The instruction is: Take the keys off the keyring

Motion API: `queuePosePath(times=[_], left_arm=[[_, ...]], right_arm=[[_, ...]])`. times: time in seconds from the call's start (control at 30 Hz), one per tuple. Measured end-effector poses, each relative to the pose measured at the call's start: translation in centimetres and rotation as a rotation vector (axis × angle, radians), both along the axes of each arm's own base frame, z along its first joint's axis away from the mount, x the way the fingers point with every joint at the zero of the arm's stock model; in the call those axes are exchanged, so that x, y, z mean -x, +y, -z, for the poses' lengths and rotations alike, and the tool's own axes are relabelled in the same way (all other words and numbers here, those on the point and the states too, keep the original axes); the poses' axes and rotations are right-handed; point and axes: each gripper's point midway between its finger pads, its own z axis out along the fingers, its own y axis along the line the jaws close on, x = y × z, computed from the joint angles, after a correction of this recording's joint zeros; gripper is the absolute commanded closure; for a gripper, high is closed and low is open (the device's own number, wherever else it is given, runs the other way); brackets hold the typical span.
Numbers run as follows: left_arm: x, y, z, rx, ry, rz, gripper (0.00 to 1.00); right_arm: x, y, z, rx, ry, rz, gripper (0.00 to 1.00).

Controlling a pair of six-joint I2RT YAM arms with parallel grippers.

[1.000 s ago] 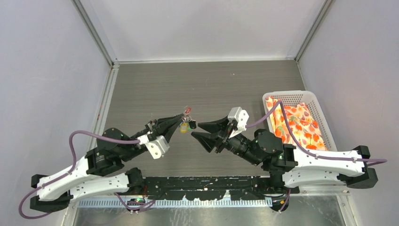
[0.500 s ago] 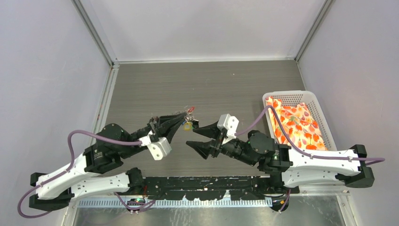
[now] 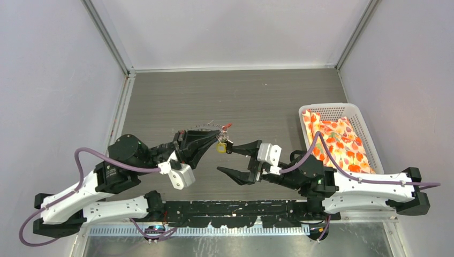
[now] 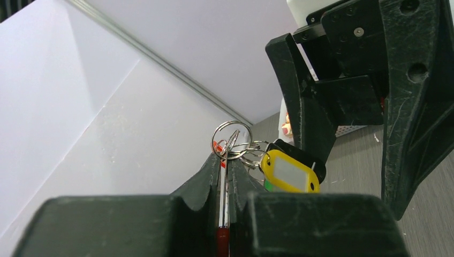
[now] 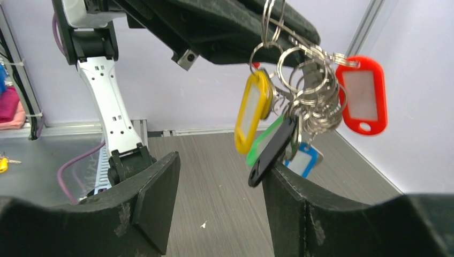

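My left gripper (image 3: 216, 138) is shut on the keyring (image 4: 231, 138), a thin metal wire loop pinched between its fingers (image 4: 206, 176), with a red section low in the gap. The keys hang from it in a bunch above the table: yellow tag (image 5: 253, 111), red tag (image 5: 364, 96), green tag (image 5: 263, 142), blue tag (image 5: 303, 160) and a black tag (image 5: 270, 155). My right gripper (image 3: 227, 158) is open and empty, just right of the bunch. In the right wrist view (image 5: 222, 176) the black tag hangs at its right fingertip (image 5: 284, 187).
A white basket (image 3: 327, 108) with an orange patterned cloth (image 3: 337, 139) stands at the right. Grey walls close the table on three sides. The two arms' fingers are close together at mid-table.
My left gripper has swung right with the keyring and keys. My right gripper has dropped nearer the front, its upper finger now reaching the hanging bunch.
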Motion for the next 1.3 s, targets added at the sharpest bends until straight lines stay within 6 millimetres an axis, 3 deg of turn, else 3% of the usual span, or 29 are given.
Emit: queuePosePath(times=[0.33,0.6,0.93,1.07,1.3], left_arm=[[0.0,-1.2,0.8,-0.032,-0.006,0.025,1.0],[0.2,-1.2,0.5,-0.025,-0.012,0.034,1.0],[0.2,-1.4,0.6,-0.028,-0.009,0.034,1.0],[0.1,-1.6,0.8,-0.033,-0.005,0.035,1.0],[0.1,-1.8,1.0,-0.039,-0.001,0.04,1.0]], right_arm=[[-0.2,-0.5,0.8,0.027,0.042,0.016,0.4],[-0.5,-3.8,1.1,-0.01,0.153,0.052,0.43],[2.8,-2.0,2.0,0.101,0.196,-0.132,0.45],[3.0,-2.1,2.6,0.129,0.202,-0.144,0.43],[2.7,-2.3,1.5,0.088,0.163,-0.127,0.4]])
